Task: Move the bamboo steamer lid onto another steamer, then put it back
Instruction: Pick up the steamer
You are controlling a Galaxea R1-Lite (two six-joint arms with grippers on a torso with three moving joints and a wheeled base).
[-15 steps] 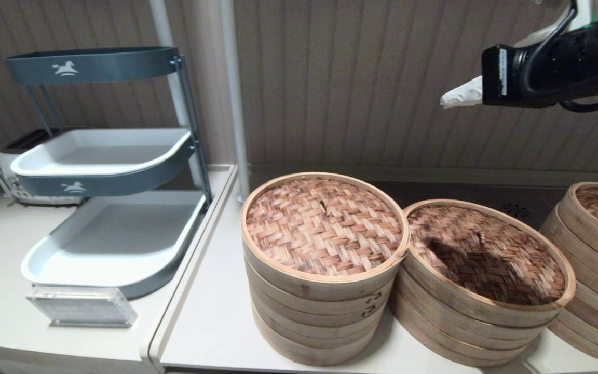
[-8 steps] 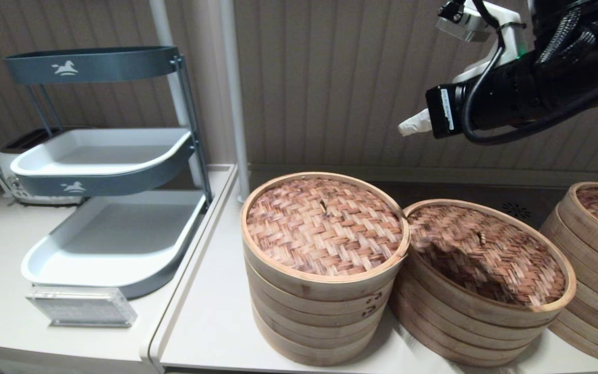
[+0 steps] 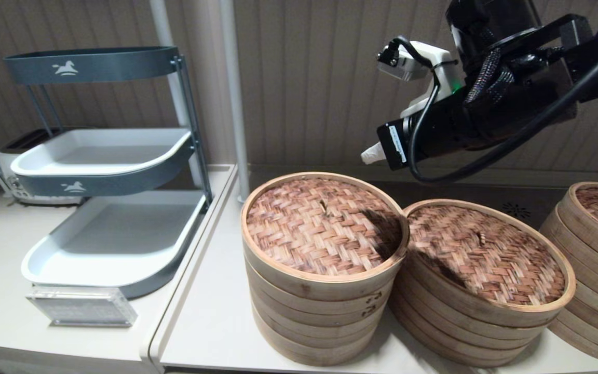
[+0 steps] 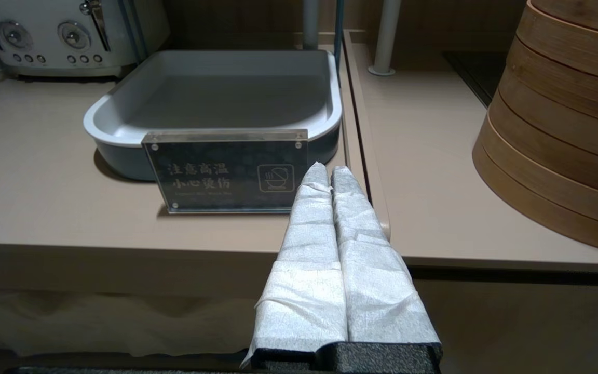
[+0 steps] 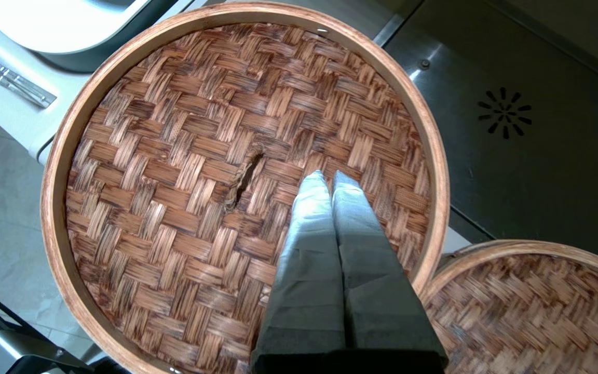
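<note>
**Bamboo steamer lid sits on its stack, right gripper above it**

Bamboo steamer lid (image 3: 324, 226) rests flat on the taller stack (image 3: 315, 317) on the counter (image 3: 211, 322), its centre loop (image 5: 242, 176) upright. The right gripper (image 5: 325, 179) hangs in the air over the lid's far right part, apart from the weave, its wrapped fingers (image 5: 304, 244) pressed together on nothing. Another steamer (image 3: 486, 275) stands just beside, touching the taller stack. The left gripper (image 4: 329, 174) is parked low before the counter edge, fingers together, near a small sign (image 4: 226, 171).

Ribbed beige wall (image 3: 320, 78) behind pale counter (image 3: 211, 317), grey tiered rack (image 3: 102, 171) at left.
</note>
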